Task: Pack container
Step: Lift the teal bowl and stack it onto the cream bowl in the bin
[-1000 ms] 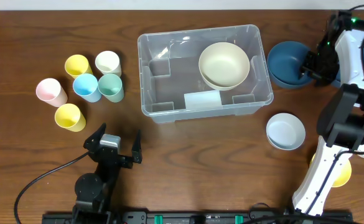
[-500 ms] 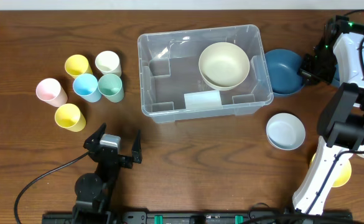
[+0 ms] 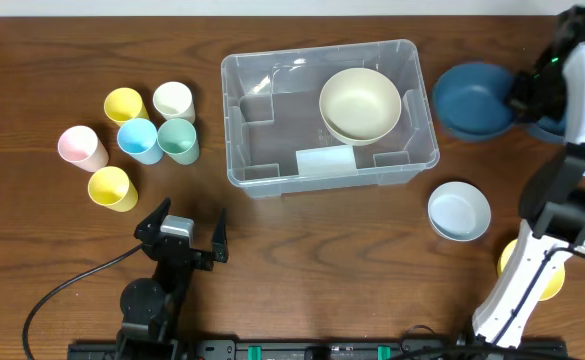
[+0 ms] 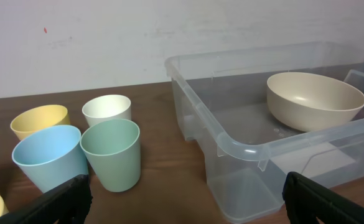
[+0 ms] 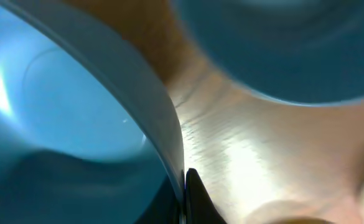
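The left gripper rests at the near edge, jaws wide and empty; the container sits centrally toward the far edge holding a cream bowl (room remains), while the right gripper, near the far right corner, pinches the rim of a dark blue bowl, evidently for loading.

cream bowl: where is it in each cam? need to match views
Overhead: the cream bowl sits right of centre, inside the container, in its right half.
Left wrist: right side of the picture, the bowl inside the container, beyond its near rim.
Right wrist: not in it; the view is filled by a blue bowl seen close up.
Shared landmark: the container, seen in the overhead and left wrist views.
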{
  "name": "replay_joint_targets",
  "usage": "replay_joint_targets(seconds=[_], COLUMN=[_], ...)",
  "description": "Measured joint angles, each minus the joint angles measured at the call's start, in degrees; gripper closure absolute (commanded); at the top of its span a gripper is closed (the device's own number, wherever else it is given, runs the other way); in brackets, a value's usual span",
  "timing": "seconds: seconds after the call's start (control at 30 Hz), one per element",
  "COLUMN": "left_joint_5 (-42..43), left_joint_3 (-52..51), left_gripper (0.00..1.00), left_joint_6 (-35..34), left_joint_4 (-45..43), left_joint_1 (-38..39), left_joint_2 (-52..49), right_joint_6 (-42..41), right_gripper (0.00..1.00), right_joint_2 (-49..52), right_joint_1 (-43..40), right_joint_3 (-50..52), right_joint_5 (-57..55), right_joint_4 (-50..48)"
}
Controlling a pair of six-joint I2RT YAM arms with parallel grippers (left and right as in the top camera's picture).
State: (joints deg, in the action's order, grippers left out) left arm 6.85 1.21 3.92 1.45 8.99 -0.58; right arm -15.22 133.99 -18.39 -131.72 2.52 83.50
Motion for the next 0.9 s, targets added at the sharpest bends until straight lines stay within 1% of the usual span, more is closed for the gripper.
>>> replay_joint_targets(seconds=[0.17, 0.33, 0.4, 0.53, 0.77, 0.9], left_joint_5=[0.0, 0.0, 0.0, 0.0, 0.0, 0.0], left_joint_3=[0.0, 0.0, 0.0, 0.0, 0.0, 0.0], left_gripper=[0.02, 0.02, 0.02, 0.02, 0.02, 0.02], left_joint_6=[0.0, 0.0, 0.0, 0.0, 0.0, 0.0], left_joint_4=[0.0, 0.0, 0.0, 0.0, 0.0, 0.0], left_joint_1=[0.0, 0.0, 0.0, 0.0, 0.0, 0.0], left_joint_2=[0.0, 0.0, 0.0, 0.0, 0.0, 0.0], right_joint_6=[0.9, 5.1, 6.4, 8.5, 9.4, 9.1], right_gripper=[0.99, 0.99, 0.99, 0.99, 0.99, 0.99], right_joint_2=[-5.9, -15.2, -18.1, -21.3, -19.3, -17.3], right_joint_1=[-2.2, -0.3, 1.8, 9.4, 23.0, 27.6], right_joint_3=[-8.9, -12.4, -12.7, -13.0, -11.7, -9.9], right_joint_5=[0.2, 4.7, 6.0, 7.2, 4.0, 0.5], right_joint_4=[4.2, 6.4, 7.2, 8.0, 6.1, 4.3])
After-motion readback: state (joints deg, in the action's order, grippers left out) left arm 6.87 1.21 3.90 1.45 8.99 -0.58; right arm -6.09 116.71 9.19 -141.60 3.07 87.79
